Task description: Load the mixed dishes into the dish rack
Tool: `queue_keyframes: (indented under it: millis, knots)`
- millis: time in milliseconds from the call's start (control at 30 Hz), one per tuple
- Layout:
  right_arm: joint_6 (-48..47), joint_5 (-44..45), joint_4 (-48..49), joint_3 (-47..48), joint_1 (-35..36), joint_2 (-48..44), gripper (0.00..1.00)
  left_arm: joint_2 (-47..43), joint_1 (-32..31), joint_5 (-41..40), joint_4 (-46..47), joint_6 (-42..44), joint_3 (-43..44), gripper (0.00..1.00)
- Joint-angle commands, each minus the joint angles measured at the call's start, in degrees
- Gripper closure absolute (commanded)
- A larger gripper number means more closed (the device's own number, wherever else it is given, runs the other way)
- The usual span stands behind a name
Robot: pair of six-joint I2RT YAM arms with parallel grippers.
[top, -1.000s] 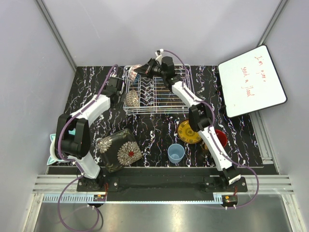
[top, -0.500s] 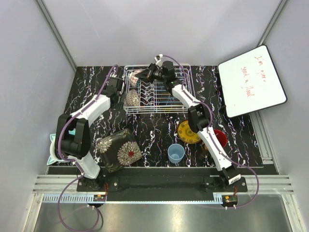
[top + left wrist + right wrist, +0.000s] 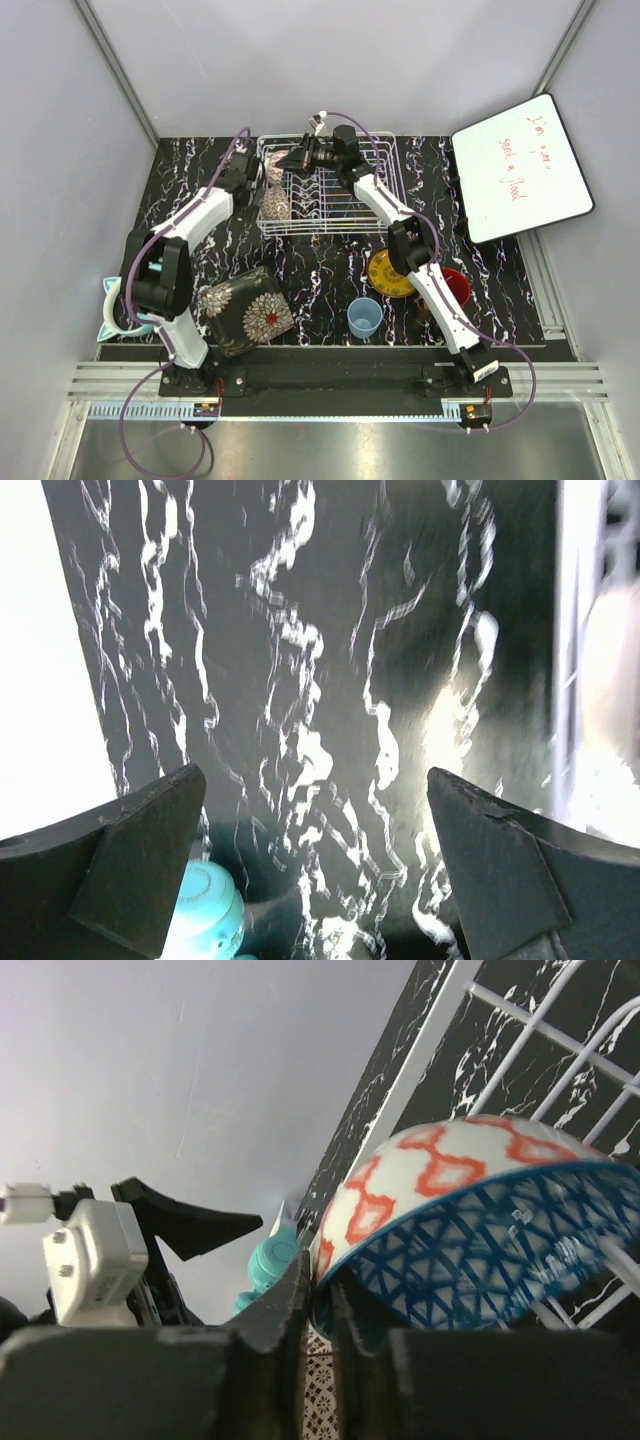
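The right fingers (image 3: 282, 1312) pinch the rim of the blue bowl (image 3: 470, 1230), tilted on edge at the rack's (image 3: 300, 231) 11 o'clock corner, while the left fingers (image 3: 130, 870) stand spread and empty above the table (image 3: 330, 680) at the rack's 9 o'clock side.

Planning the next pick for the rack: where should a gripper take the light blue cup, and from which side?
By its rim, from straight above: the light blue cup stands upright with its mouth open upward, so one finger can likely slip inside the wall, one outside.
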Motion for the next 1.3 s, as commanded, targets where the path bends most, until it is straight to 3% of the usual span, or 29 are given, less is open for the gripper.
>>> queue_keyframes:
  millis: [0,67,133,167,267,467,567,767,833,867,967,1033,1167,1267]
  knots:
    - [-1.8,-4.4,4.1,3.0,-1.0,-1.0,0.72,3.5,-1.9,1.5,-1.9,-0.6,7.3,0.01]
    - [-1.9,-4.3,3.8,3.2,-1.3,-0.9,0.45,3.7,-2.2,2.3,-2.3,-1.2,7.5,0.01]
    - [-2.1,-3.7,3.4,3.3,-1.8,-0.7,0.34,3.7,-2.5,2.3,-2.3,-1.3,6.8,0.01]
    - [-2.0,-3.6,3.3,3.5,-2.0,-0.4,0.2,3.7,-2.6,2.3,-2.3,-1.3,6.4,0.01]
    - [-2.0,-2.5,2.7,4.0,-2.3,-0.4,0.01,4.0,-2.6,1.8,-2.2,-1.0,5.4,0.01]
    - [-3.5,-0.3,0.8,2.9,-2.5,-3.1,0.0,3.8,-2.6,1.5,-2.2,-0.9,4.4,0.02]
    - [-6.1,1.8,0.7,-3.5,-3.0,-9.1,0.0,3.1,-2.5,1.7,-2.2,-0.9,4.2,0.01]
    - [-17.4,5.0,-7.5,-20.5,-3.1,-26.1,0.0,-0.7,-0.8,2.1,-2.4,0.4,4.5,0.01]
    - [-20.3,5.7,-7.2,-31.8,-2.9,-34.1,0.0,-1.8,0.1,2.1,-2.5,0.9,4.5,0.01]
    - [-21.2,5.8,-6.8,-39.2,-2.8,-36.6,0.03,-2.7,0.4,2.1,-2.5,0.9,4.3,0.01]
    - [-22.4,5.1,-4.8,-49.0,-2.5,-44.8,0.14,-4.2,1.1,2.6,-2.5,0.5,3.4,0.01]
    - [-22.4,4.6,-4.4,-57.0,-2.0,-49.3,0.16,-4.9,1.2,2.8,-2.5,-0.2,2.9,0.01]
    - [-20.8,2.1,-2.2,-66.2,-0.3,-52.3,0.16,-5.3,1.2,3.2,-2.5,-1.1,1.8,0.01]
    - [-18.2,0.7,-0.7,-66.6,0.7,-50.5,0.16,-6.2,2.3,4.9,-2.5,-1.8,1.4,0.01]
